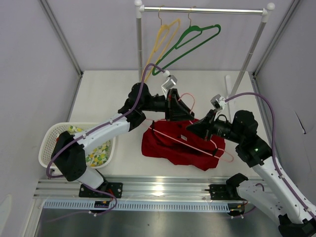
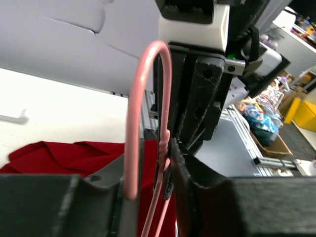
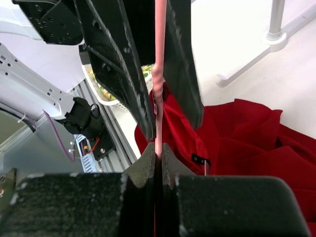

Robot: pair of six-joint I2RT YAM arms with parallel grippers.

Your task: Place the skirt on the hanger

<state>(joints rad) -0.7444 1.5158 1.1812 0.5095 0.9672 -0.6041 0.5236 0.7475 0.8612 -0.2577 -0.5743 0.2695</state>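
Skirt point(image 1: 173, 147) lies crumpled on the counter point(image 1: 108, 98), lower centre of my top view, with the hanger point(image 3: 160, 44) across it. Right claw point(image 3: 157, 154) is clamped on the hanger wire; left claw point(image 1: 175, 114) stands parted around its neck.

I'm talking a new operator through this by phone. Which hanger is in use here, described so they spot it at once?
On the white table, find the deep-red skirt heaped near the middle of its front edge. The hanger crosses over that skirt. It is thin and pale pink, whereas the yellow hanger and the green hanger hang from the rail at the back.
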